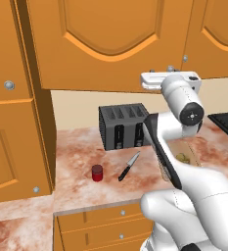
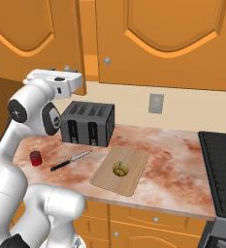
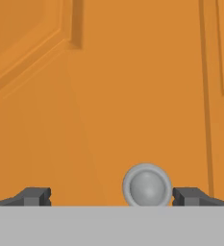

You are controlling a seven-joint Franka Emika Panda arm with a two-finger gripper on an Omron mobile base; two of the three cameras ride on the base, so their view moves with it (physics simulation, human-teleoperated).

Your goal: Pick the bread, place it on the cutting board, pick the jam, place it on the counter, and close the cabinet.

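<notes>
Orange wood of the cabinet (image 3: 108, 96) filled the top of the hand view, and one round silver knob (image 3: 147, 185) sat at the lower centre of that frame, between the two dark fingertips (image 3: 36, 196) of the gripper (image 3: 114, 197) and nearer the right-hand tip. The jaws stood wide apart, clamped on nothing, with the knob in the gap; whether either tip touched it could not be told.

In the left base view the white hand (image 1: 170, 80) was raised to the bottom edge of the cabinet (image 1: 110, 44), right of centre, just under a knob (image 1: 170, 68). In the right base view the same hand (image 2: 54, 81) sat at upper left, at the lower corner of the door (image 2: 34, 34).

The jam (image 2: 35, 158) stood on the counter (image 2: 172, 160) at left of the right base view, well below the gripper and apart from it. A black-handled knife (image 2: 71, 160) lay just to its right, and a dark toaster (image 2: 88, 123) stood behind it against the wall. The bread (image 2: 120, 168) rested on the cutting board (image 2: 131, 181) at centre frame, far from the gripper. In the left base view the jam (image 1: 97, 172) sat at lower centre with the knife (image 1: 128, 166) beside it, and the toaster (image 1: 123, 126) behind.
</notes>
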